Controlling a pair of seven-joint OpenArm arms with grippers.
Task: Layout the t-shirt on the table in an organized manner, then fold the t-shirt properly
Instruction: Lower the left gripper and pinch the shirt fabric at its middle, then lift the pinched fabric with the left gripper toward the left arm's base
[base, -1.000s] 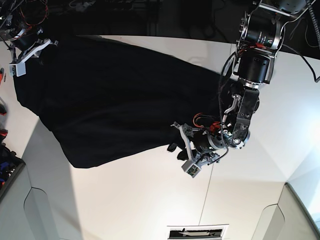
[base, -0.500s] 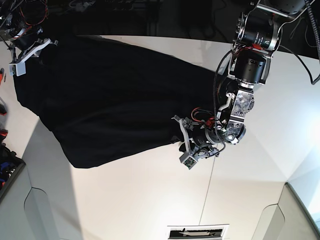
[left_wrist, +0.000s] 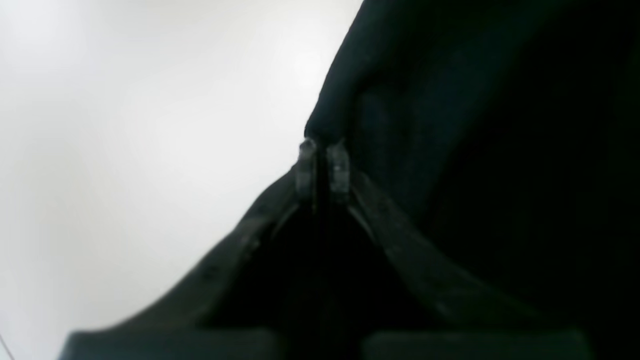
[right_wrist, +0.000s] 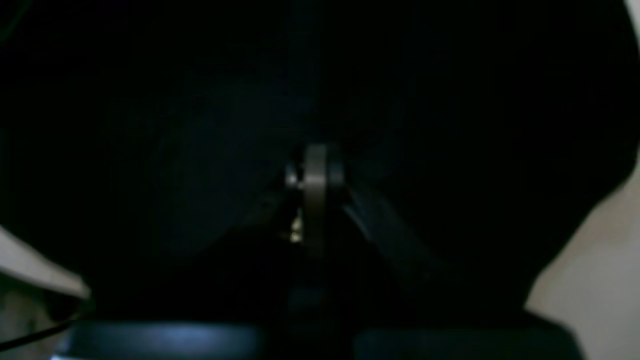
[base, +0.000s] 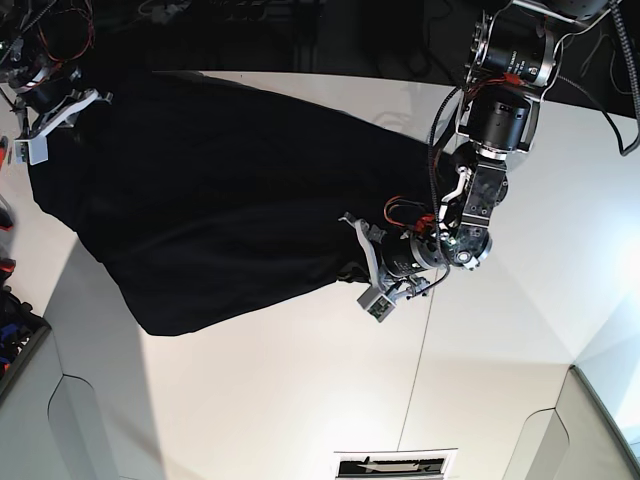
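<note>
In the left wrist view, the left gripper (left_wrist: 322, 150) had its two pale fingertips (left_wrist: 340, 165) drawn nearly together, pinching a rounded fold at the edge of the t-shirt (left_wrist: 450, 125), which filled the right side of that view as plain dark cloth with no print showing; the white table (left_wrist: 125, 125) took up the left side. In the right wrist view, almost everything was black cloth, the t-shirt (right_wrist: 175, 125) covering the frame apart from slivers of the table (right_wrist: 600, 260) at the lower right and lower left, and the right gripper (right_wrist: 315, 170) sat with its jaws pressed tight together against the cloth; the picture was too dark to make out how much fabric lay between them. In the base view, the t-shirt (base: 220, 200) lay as one broad, plain black sheet stretched across the table (base: 300, 400), widest toward the left, narrowing toward the right, with its lower edge slanting and a few soft creases near the upper right. The right gripper (base: 45, 125) held the shirt's upper left corner at the table's edge, and the left gripper (base: 360, 268) was closed on the shirt's lower right edge.
</note>
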